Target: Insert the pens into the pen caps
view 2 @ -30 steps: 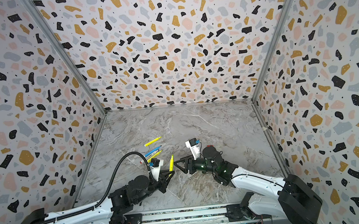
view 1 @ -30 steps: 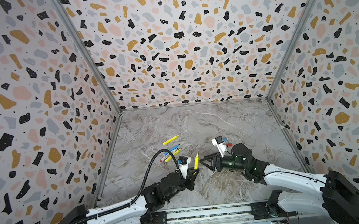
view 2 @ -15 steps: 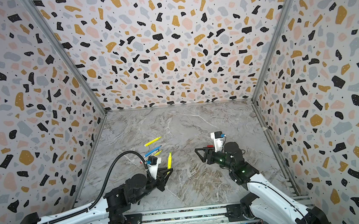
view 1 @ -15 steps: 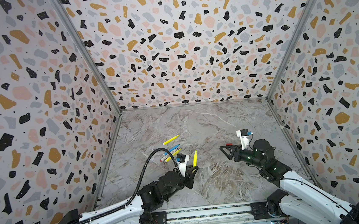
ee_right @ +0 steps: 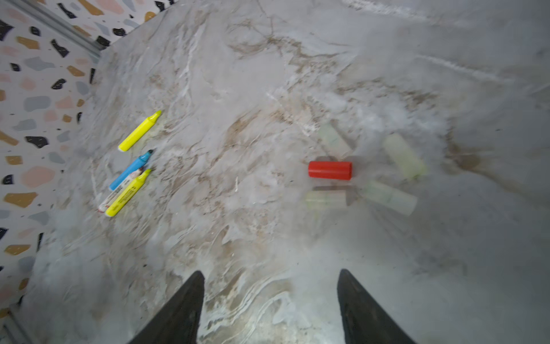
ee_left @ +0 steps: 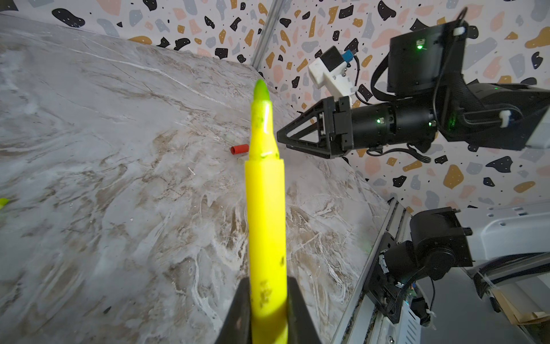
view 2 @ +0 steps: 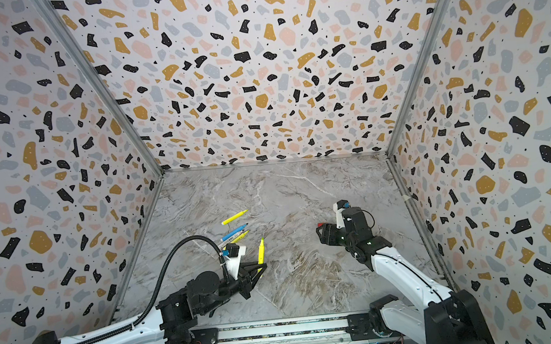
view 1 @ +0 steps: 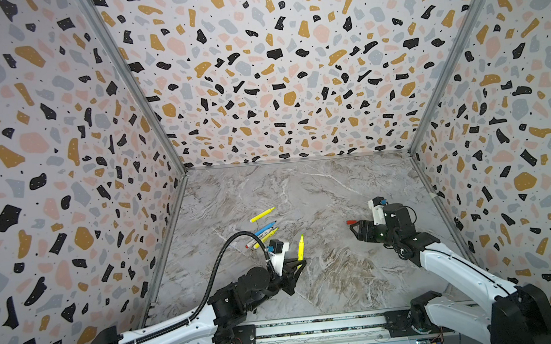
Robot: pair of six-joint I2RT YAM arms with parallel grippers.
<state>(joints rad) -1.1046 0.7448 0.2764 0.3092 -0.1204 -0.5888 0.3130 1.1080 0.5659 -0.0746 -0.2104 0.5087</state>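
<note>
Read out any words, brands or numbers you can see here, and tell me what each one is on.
No text is readable.
Yellow pen beside the blue pen: dark print on the barrel, too blurred to read.
White-barrelled pen: dark marks, too blurred to read.
Held yellow pen: smudges only, no lettering.
Red cap: no print.

Both arms pair glossy white shells on the long links with matte black joint housings. Along the left arm (view 1: 165, 332), lower left of the frame, a ribbed black hose (view 1: 243, 233) loops to the wrist. Each wrist bears a white camera block (view 1: 280, 259) with a blue plug. The fingers (ee_left: 311, 150) are black, skeletal triangular frames; green lights dot the right arm (view 1: 463, 272).
</note>
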